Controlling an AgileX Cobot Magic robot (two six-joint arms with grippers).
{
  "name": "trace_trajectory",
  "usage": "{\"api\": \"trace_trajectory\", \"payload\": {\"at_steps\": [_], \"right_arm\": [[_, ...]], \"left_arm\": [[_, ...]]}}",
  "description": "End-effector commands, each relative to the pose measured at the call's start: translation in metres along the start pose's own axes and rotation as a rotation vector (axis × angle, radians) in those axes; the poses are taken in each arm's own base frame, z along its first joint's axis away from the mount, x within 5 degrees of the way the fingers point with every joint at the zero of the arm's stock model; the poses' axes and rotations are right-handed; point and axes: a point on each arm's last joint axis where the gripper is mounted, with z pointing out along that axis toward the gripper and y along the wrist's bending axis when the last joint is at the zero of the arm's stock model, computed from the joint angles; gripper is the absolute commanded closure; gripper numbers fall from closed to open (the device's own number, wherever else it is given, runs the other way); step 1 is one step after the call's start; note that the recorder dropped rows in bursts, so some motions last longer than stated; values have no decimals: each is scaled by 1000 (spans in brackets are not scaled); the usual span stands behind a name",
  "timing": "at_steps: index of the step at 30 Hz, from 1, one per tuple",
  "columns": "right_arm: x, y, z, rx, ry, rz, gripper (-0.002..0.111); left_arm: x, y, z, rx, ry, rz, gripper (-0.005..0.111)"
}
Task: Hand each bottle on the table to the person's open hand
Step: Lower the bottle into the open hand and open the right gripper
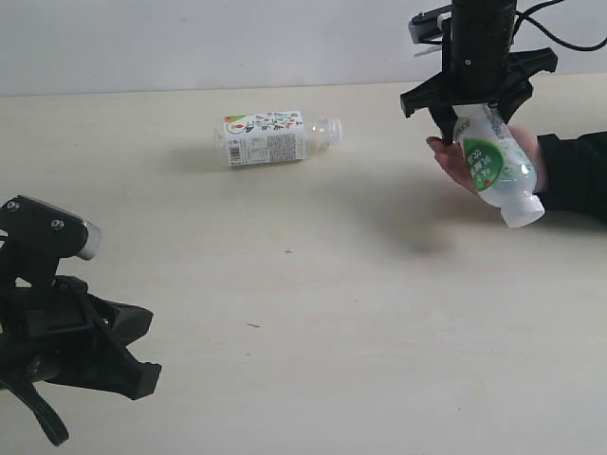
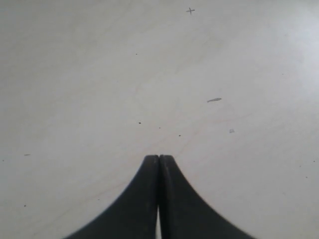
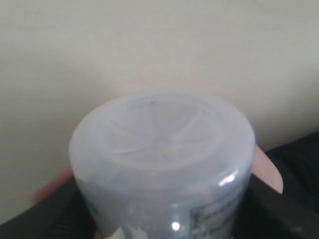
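Note:
A clear bottle with a white-green label [image 1: 498, 166] hangs tilted, white cap down, with my right gripper [image 1: 469, 118] holding its base end. It sits over the palm of the person's open hand [image 1: 448, 159] at the right edge; contact cannot be told. In the right wrist view the bottle's base [image 3: 162, 149] fills the space between the dark fingers of my right gripper [image 3: 159, 219], with the hand [image 3: 269, 172] behind it. A second clear bottle [image 1: 275, 137] lies on its side on the table [image 1: 332, 313], far middle. My left gripper [image 1: 142, 372], [image 2: 159, 158] rests shut and empty at the near left.
The person's black sleeve [image 1: 579, 175] reaches in from the right edge. A pale wall runs behind the table's far edge. The left arm's black body [image 1: 57, 322] fills the near left corner.

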Motion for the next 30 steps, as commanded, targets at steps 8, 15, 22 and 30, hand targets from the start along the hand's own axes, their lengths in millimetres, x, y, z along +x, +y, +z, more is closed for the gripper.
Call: {"api": "trace_trajectory", "payload": {"at_steps": [8, 15, 22, 30], "right_arm": [[-3, -1, 11, 24, -10, -7, 47], [-4, -6, 8, 64, -27, -19, 32], [-5, -12, -18, 60, -98, -9, 32], [-3, -11, -38, -22, -124, -22, 32]], "left_arm": [[0, 1, -1, -5, -16, -4, 106], [0, 1, -1, -5, -16, -4, 106], [0, 1, -1, -5, -16, -4, 106], [0, 1, -1, -5, -16, -4, 106]]}}
